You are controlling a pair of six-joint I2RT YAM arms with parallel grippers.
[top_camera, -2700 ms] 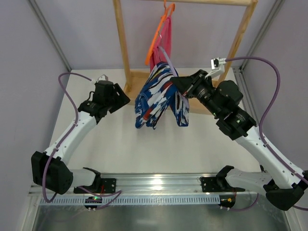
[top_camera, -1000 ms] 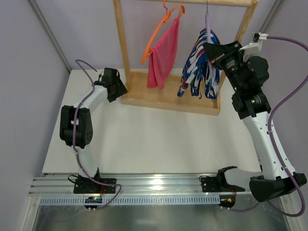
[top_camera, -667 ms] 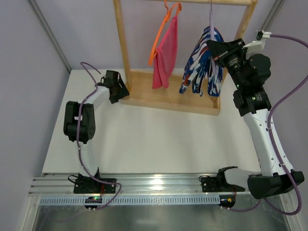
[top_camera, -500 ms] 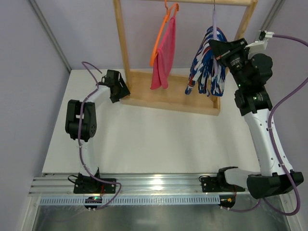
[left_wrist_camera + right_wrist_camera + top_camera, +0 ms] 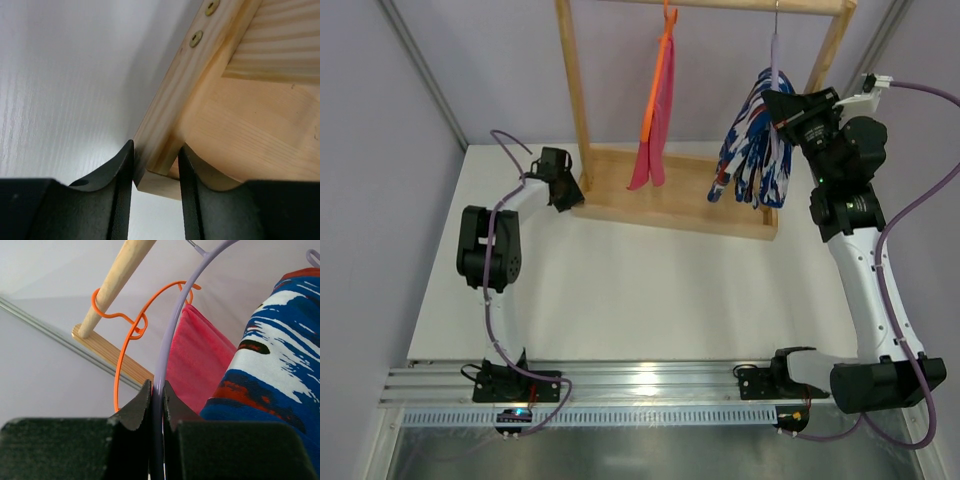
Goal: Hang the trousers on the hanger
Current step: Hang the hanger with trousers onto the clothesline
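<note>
The trousers (image 5: 752,145), printed blue, white, red and black, hang folded over the pale lilac hanger (image 5: 773,62) at the right end of the wooden rack. The hanger's silver hook (image 5: 777,18) reaches up to the top rail (image 5: 740,4). My right gripper (image 5: 788,107) is shut on the hanger's lilac arm (image 5: 167,330), with the trousers (image 5: 272,370) hanging below the gripper's fingers (image 5: 156,390). My left gripper (image 5: 563,190) sits low at the rack's left corner, with both jaws pressed against the edge of the wooden base (image 5: 235,115).
An orange hanger (image 5: 663,60) with pink cloth (image 5: 645,150) hangs from the same rail, left of the trousers. The rack's left post (image 5: 572,80) and right post (image 5: 825,50) rise from the base (image 5: 670,205). White table (image 5: 650,290) lies in front.
My right gripper has carried the hanger and trousers up and to the right, bringing the hook to the rail. The pink cloth has swung edge-on. The left jaws have closed onto the base corner.
</note>
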